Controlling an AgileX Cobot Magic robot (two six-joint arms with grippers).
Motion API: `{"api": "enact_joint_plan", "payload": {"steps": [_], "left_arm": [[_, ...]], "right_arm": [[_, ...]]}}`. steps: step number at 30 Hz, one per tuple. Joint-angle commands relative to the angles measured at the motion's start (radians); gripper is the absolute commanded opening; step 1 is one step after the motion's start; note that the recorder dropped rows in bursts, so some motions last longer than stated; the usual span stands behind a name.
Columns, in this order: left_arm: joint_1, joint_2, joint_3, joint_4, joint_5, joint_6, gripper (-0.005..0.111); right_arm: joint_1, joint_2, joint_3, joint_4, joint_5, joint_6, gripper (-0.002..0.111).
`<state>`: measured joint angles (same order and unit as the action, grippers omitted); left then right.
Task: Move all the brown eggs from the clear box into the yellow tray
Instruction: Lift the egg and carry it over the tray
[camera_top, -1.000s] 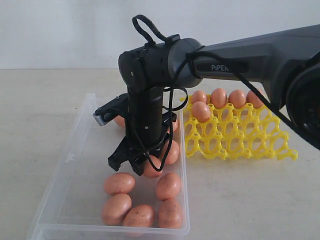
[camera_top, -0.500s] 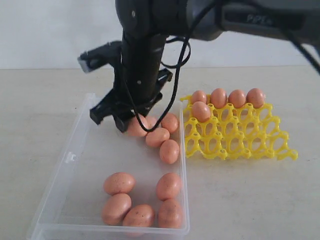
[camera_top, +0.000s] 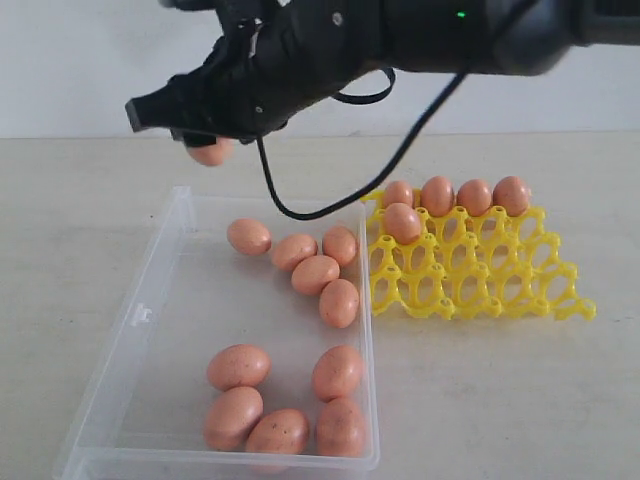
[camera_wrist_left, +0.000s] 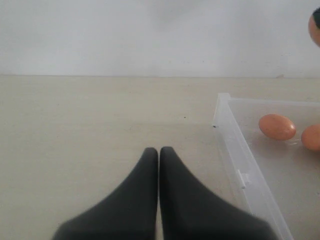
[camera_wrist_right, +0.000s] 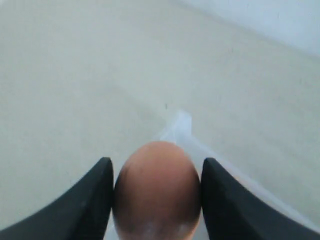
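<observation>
While right tool clasps a brown egg, left tool clenched, wrist view only

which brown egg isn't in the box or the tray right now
The egg clamped in the right gripper, up in the air near the clear box's far corner. The rest lie in the box or sit in the yellow tray.

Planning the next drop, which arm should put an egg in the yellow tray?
Right. The right gripper holds a brown egg in the air; the left gripper is shut and empty, outside the clear box.
</observation>
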<state>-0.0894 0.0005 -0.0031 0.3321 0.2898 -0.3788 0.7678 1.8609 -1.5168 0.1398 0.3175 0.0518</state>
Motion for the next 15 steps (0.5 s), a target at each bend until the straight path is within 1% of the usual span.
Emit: {"api": "enact_joint_plan", "payload": {"steps": [1, 5, 8, 13, 15], "left_arm": [[-0.002, -0.001, 0.003, 0.000, 0.002, -0.007, 0.001], [-0.002, -0.001, 0.003, 0.000, 0.002, -0.007, 0.001], [-0.002, -0.001, 0.003, 0.000, 0.002, -0.007, 0.001], [-0.002, -0.001, 0.003, 0.000, 0.002, -0.007, 0.001], [-0.002, -0.001, 0.003, 0.000, 0.002, -0.007, 0.001]], "right_arm": [[-0.003, -0.115, 0.210, 0.009, -0.318, -0.004, 0.000], [-0.004, -0.181, 0.378, 0.009, -0.469, -0.008, 0.000], [-0.021, -0.218, 0.516, 0.009, -0.623, 0.013, 0.000], [-0.094, -0.246, 0.679, 0.009, -0.898, 0.116, 0.000], [-0.136, -0.246, 0.720, -0.007, -0.969, 0.181, 0.000]]}}
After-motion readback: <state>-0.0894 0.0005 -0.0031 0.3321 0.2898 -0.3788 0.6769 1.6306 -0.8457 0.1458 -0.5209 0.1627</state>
